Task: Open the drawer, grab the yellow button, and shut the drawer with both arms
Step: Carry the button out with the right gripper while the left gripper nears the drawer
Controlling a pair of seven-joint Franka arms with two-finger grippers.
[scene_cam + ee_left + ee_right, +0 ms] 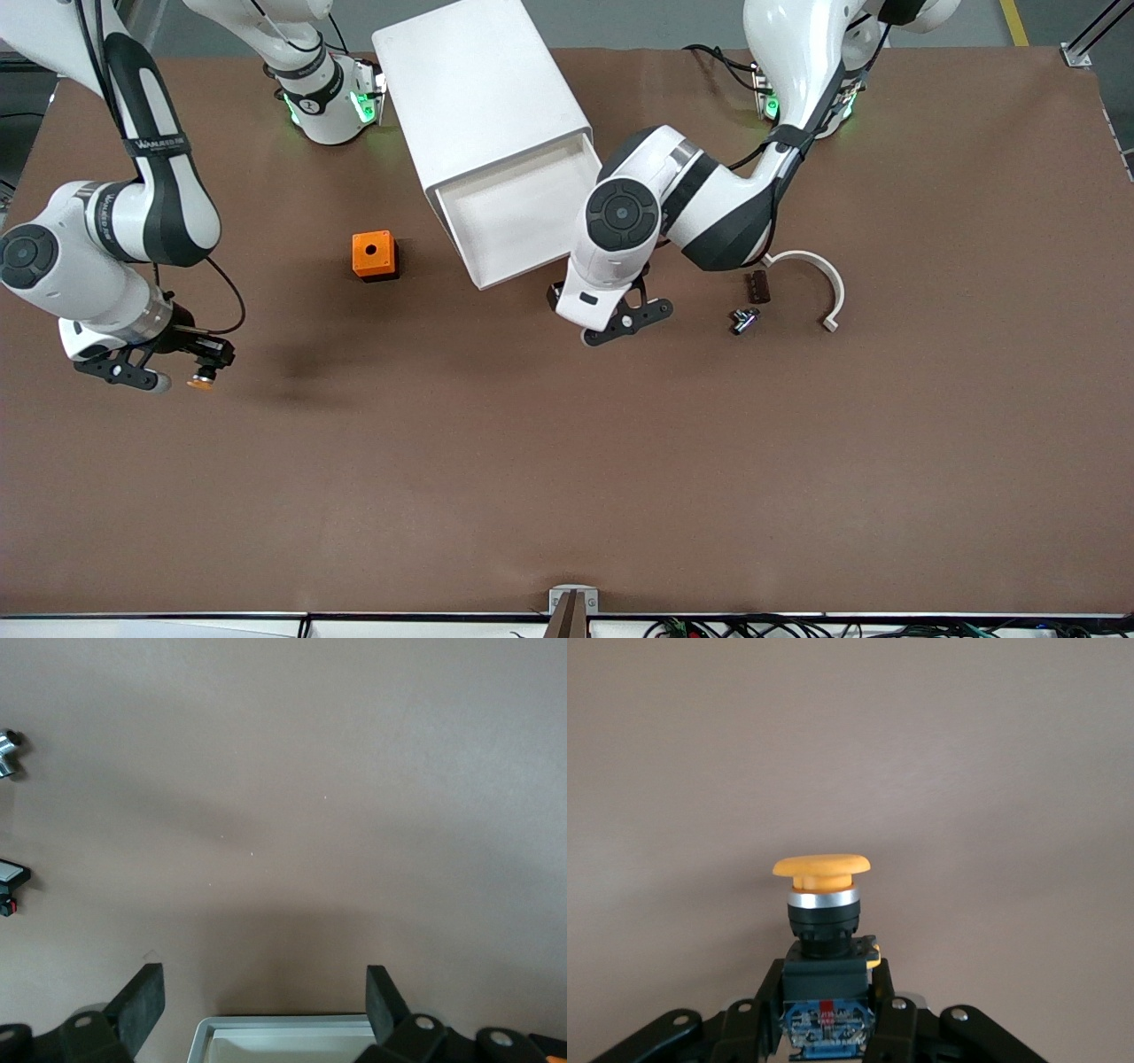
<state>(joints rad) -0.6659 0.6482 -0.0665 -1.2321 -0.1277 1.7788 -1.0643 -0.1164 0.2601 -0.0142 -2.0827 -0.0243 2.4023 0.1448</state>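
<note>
Right wrist view: orange-capped, black-bodied button (pixel 822 912).

Glossy white arms (pixel 673 199), black joint rings, green base lights.

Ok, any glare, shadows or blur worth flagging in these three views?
Front view: even light, soft arm shadows on the brown table, glare on the glossy white arms. Left wrist view: dark shadow before the shallow white drawer. Right wrist view: the yellow-capped black button sharp.
</note>
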